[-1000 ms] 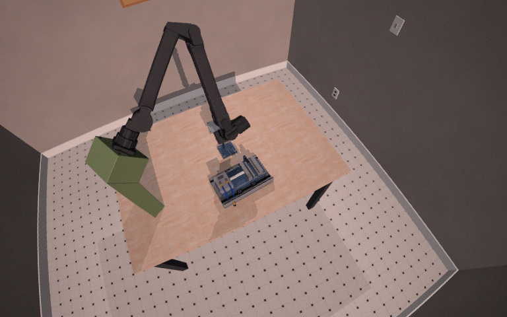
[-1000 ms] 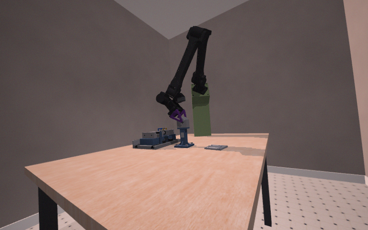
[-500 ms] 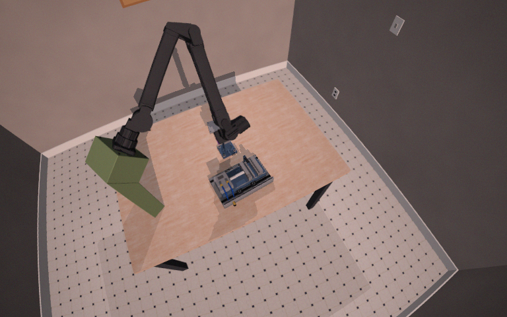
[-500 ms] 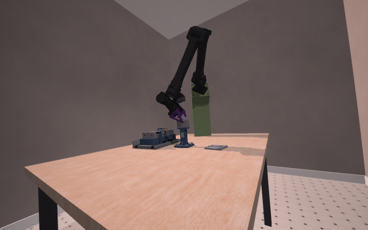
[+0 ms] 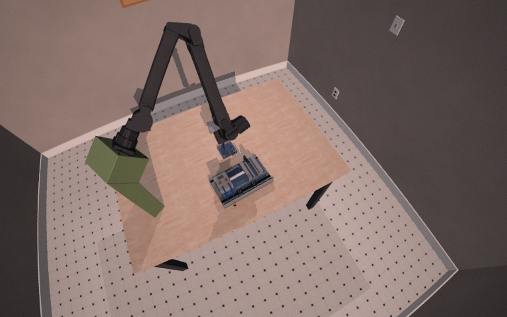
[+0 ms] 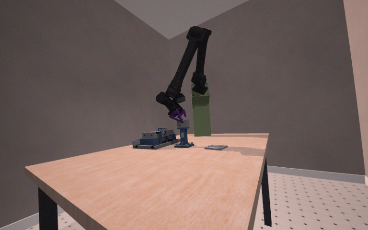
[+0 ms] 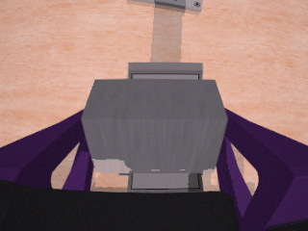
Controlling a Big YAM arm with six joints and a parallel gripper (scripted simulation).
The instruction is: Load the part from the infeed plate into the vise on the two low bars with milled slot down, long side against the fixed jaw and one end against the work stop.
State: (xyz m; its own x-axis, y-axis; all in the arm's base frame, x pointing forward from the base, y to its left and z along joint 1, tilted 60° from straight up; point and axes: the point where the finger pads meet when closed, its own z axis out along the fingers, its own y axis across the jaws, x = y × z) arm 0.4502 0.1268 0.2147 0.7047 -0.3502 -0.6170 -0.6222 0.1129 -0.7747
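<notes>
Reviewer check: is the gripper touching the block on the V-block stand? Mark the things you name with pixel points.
Touching. The wrist view shows the gripper's purple fingers against both ends of the gray block [image 7: 154, 141], with no gap left on either side.

Your arm [image 5: 206, 70] [image 6: 186, 59] arches high and folds down, wrist [image 5: 228, 131] [image 6: 168, 101] tilted, and your gripper [image 6: 181, 121] [image 7: 154, 115] is clamped, purple fingers gripping the block from both sides!
</notes>
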